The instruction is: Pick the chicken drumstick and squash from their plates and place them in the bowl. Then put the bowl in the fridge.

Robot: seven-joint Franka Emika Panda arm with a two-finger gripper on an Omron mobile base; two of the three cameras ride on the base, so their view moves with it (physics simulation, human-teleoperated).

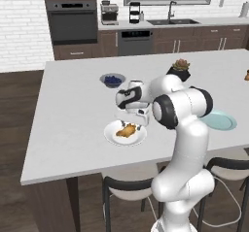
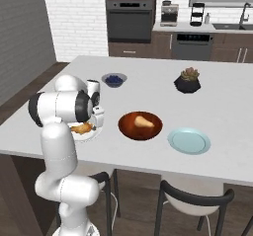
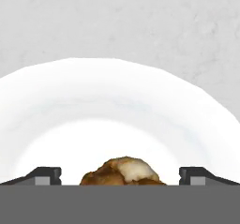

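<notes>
The golden-brown chicken drumstick [image 3: 123,171] lies on the white plate [image 3: 117,101], near the island's front edge [image 1: 125,131]. My gripper [image 3: 122,177] hangs just above it, open, with one fingertip [image 3: 45,175] on each side of the meat and a wide gap between them. From the right base view the hand [image 2: 96,115] stands over the white plate [image 2: 89,134]. The tan squash [image 2: 144,122] rests inside the dark wooden bowl [image 2: 129,131]. Beside it the blue-green plate [image 2: 189,141] holds nothing. The fridge is out of view.
A small grey bowl of blue berries [image 2: 114,79] and a black plant pot [image 2: 187,83] stand farther back on the island. Dark stools [image 2: 192,200] sit under the island's front edge. Oven and sink counter line the back wall.
</notes>
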